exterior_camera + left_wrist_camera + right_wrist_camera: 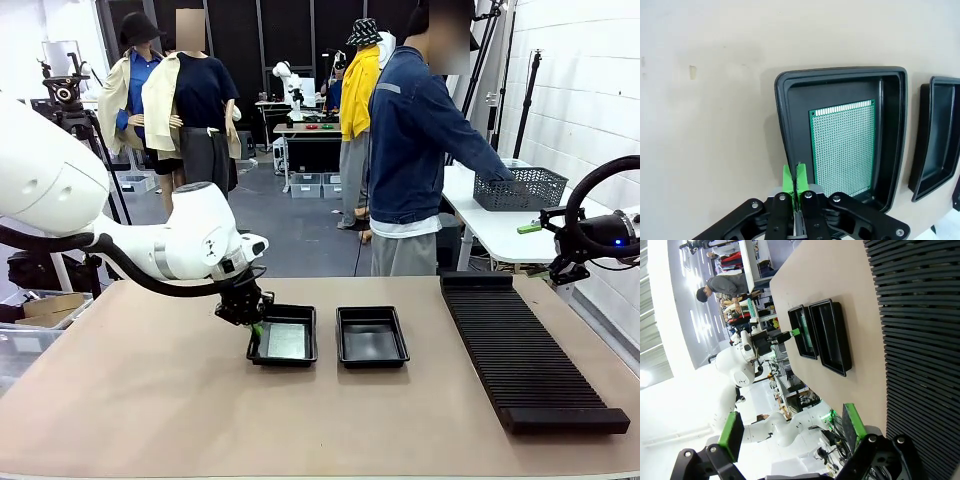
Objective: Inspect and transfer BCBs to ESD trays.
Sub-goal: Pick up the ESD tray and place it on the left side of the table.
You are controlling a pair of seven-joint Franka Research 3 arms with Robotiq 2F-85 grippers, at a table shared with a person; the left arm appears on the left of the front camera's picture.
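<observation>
Two black ESD trays stand side by side at the middle of the table. A green BCB lies flat in the left ESD tray, seen too as a grey-green sheet, the BCB. The right ESD tray holds nothing. My left gripper grips the left tray's outer rim, shut, its green pads pressed together with the thin rim between them. At the table's far right, raised, my right gripper is open and holds nothing. The right wrist view shows both trays from afar.
A long black ribbed rack lies along the right side of the table. A person in a blue jacket stands at the far edge, one hand at a grey basket on a white side table.
</observation>
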